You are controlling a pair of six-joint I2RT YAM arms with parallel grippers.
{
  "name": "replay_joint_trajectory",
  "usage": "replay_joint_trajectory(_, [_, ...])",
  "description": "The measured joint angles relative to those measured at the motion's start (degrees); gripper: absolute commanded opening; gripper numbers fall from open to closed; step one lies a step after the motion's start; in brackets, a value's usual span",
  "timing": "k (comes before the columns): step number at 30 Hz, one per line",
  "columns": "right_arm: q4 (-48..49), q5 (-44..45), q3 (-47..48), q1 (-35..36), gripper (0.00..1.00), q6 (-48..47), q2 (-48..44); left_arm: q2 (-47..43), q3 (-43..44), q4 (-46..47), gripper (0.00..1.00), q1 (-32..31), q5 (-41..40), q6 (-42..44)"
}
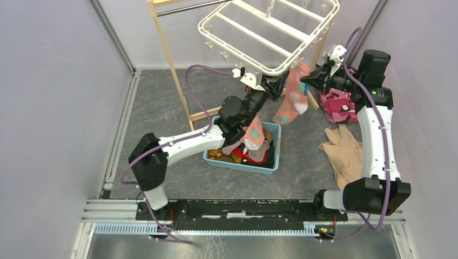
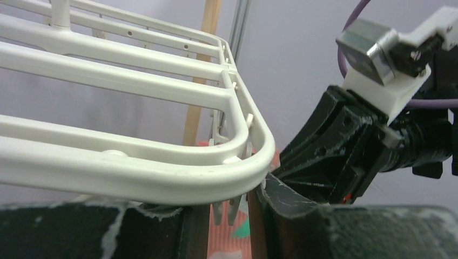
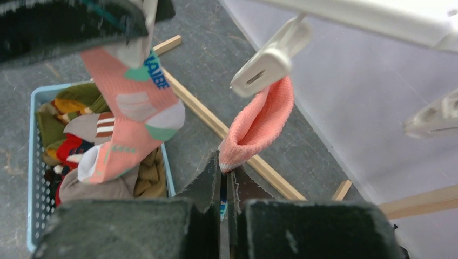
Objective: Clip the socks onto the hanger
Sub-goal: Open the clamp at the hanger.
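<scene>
Progress: one salmon sock (image 1: 291,97) hangs from a corner clip (image 3: 270,62) of the hanger (image 2: 162,183), my right jaws clamped on its cuff. Left jaws straddle that corner; I cannot tell their grip. A second salmon sock hangs near my left jaws; the remaining socks (image 1: 246,154) lie in the basket (image 1: 276,151), unclipped.

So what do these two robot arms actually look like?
They match. The left arm and right arm are slim white tubes between chunky black joint blocks, with a purple cable looping along each. The left gripper and right gripper are black, each with two wedge-shaped fingers scuffed white at the edges. A white bracket carries the wrist camera.
</scene>
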Motion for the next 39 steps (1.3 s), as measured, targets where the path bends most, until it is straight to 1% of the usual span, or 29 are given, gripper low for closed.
replay_joint_trajectory(4, [-5.9, -1.2, -0.4, -0.3, 0.0, -5.1, -0.6, -1.2, 0.0, -0.4, 0.21, 0.3, 0.0, -2.2])
replay_joint_trajectory(10, [-12.6, -2.7, -4.8, -0.2, 0.0, -10.8, -2.0, -1.7, 0.0, -1.3, 0.21, 0.3, -0.1, -5.7])
replay_joint_trajectory(17, [-18.2, -4.4, -6.7, 2.4, 0.0, -15.3, -3.3, -2.1, 0.0, -2.2, 0.21, 0.3, 0.0, -8.5])
replay_joint_trajectory(22, [-19.0, -7.0, -6.7, 3.4, 0.0, -15.1, -4.3, -2.7, 0.0, -2.6, 0.21, 0.6, 0.1, -10.8])
replay_joint_trajectory(27, [-17.2, -9.7, -6.6, 3.4, 0.0, -11.3, -4.3, -3.3, 0.0, -2.6, 0.2, 1.0, 0.2, -12.2])
replay_joint_trajectory(31, [-15.5, -10.4, -5.9, 3.4, 0.0, -8.5, -4.3, -3.4, -0.1, -2.6, 0.2, 1.1, 0.5, -13.4])
replay_joint_trajectory(39, [-14.5, -10.3, -1.9, 3.5, 0.0, -6.4, -4.3, -3.4, -0.5, -2.6, 0.2, 1.5, 1.1, -14.9])
